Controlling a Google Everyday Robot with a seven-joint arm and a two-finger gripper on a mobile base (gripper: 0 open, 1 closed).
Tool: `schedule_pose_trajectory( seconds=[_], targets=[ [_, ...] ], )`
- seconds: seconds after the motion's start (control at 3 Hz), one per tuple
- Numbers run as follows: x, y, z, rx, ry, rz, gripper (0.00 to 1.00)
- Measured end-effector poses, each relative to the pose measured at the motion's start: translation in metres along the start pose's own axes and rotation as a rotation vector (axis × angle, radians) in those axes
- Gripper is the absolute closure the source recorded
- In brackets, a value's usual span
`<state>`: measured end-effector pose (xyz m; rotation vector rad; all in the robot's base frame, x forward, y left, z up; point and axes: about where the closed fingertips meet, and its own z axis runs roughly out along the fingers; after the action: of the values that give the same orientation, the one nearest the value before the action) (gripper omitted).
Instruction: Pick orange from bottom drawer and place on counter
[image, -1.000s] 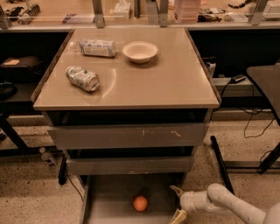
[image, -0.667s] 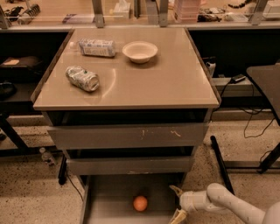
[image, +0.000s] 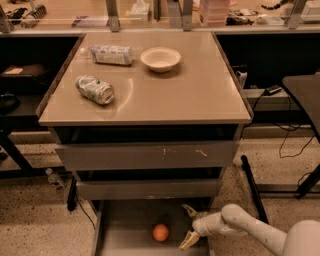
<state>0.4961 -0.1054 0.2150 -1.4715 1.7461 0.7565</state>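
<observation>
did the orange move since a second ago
No: the orange sits at the same spot on the bottom drawer floor, left of the open gripper.

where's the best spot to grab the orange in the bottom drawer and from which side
Grip the orange across its middle, coming from the right of the view, where the gripper sits with fingers open toward it. It is round, so any diameter works, and it lies free on the bottom drawer floor.

Orange (image: 160, 232) sits on the floor of the pulled-out bottom drawer (image: 125, 235). Gripper (image: 190, 226) is just right of the orange, fingers spread, not touching. Desk (image: 200, 90) above the orange carries a bowl (image: 160, 59), a crushed can (image: 95, 89) and a packet (image: 112, 54).
</observation>
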Motion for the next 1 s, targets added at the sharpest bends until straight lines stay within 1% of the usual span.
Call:
schedule_pose_trajectory(
  seconds=[0.33, 0.67, 1.0],
  targets=[
    [-0.007, -0.013, 0.025, 0.015, 0.005, -0.023, 0.00],
    [0.001, -0.014, 0.044, 0.011, 0.014, -0.014, 0.00],
    [0.012, -0.008, 0.062, -0.021, 0.011, 0.003, 0.00]
  ],
)
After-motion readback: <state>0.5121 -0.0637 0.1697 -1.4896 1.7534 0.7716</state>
